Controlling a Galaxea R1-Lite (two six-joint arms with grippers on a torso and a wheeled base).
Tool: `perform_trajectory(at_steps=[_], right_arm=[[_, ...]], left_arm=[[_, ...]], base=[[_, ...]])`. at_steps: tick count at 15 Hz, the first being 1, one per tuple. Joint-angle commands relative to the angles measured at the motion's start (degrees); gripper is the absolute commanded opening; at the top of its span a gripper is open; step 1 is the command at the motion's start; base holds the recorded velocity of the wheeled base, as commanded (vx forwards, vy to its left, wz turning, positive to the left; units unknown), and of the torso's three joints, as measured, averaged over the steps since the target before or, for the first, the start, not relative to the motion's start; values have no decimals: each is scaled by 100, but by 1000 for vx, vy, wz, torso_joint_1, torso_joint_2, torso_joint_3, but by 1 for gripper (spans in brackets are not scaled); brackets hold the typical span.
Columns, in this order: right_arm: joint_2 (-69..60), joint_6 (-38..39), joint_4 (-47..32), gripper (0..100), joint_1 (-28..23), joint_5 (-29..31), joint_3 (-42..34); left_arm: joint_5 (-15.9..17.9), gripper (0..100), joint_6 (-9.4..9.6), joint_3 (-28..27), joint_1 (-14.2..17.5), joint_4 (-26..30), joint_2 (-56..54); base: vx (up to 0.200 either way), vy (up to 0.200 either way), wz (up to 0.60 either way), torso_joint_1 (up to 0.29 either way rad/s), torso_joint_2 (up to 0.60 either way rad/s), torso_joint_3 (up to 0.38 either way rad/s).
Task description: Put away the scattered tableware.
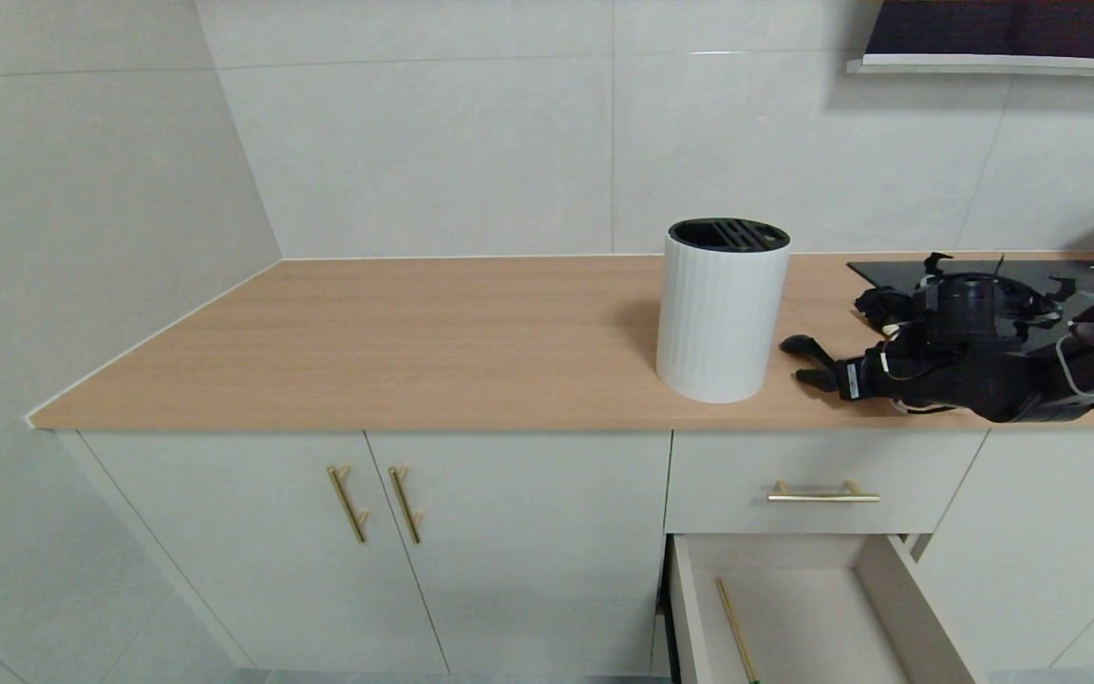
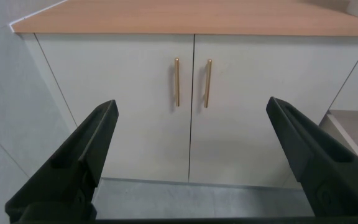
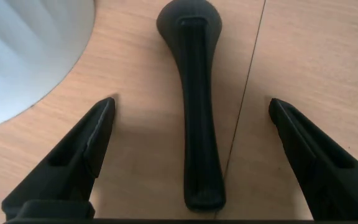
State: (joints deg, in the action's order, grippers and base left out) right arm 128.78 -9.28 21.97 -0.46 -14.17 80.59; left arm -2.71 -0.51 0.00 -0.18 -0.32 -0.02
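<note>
As right end effector (image 3: 191, 104) straddles handle (image 3: 199, 143), holder (image 1: 721, 313) seemingly close beside.

Wooden countertop (image 1: 414, 332), gold-handled cabinet doors (image 1: 253, 551), black cooktop (image 1: 889, 272), tiled wall (image 1: 414, 142)

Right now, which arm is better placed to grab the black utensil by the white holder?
Right: the right gripper, open, straddles the black utensil on the counter, while the left gripper faces the cabinet doors below.
</note>
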Motion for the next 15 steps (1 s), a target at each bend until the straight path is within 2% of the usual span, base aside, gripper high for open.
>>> perform_trajectory(at_steps=[1, 6, 9, 10, 12, 15], right_arm=[[51, 5, -35, 0, 11, -7, 0], [15, 31, -52, 0, 20, 28, 9], [-283, 295, -166, 0, 117, 388, -52], [-679, 699, -351, 0, 196, 784, -211], [-1127, 813, -553, 0, 205, 916, -509], [-2437, 1016, -764, 0, 222, 889, -1854]], left_arm=[[-2, 100, -2, 0, 1, -3, 2], [-2, 100, -2, 0, 1, -3, 2], [-2, 100, -2, 0, 1, -3, 2], [-2, 100, -2, 0, 1, -3, 2], [-2, 100, 7, 0, 1, -3, 2], [-2, 100, -2, 0, 1, -3, 2]], base=[[0, 0, 0, 0, 0, 0], [0, 0, 0, 0, 0, 0], [0, 0, 0, 0, 0, 0], [0, 0, 0, 0, 0, 0], [0, 0, 0, 0, 0, 0], [0, 0, 0, 0, 0, 0]])
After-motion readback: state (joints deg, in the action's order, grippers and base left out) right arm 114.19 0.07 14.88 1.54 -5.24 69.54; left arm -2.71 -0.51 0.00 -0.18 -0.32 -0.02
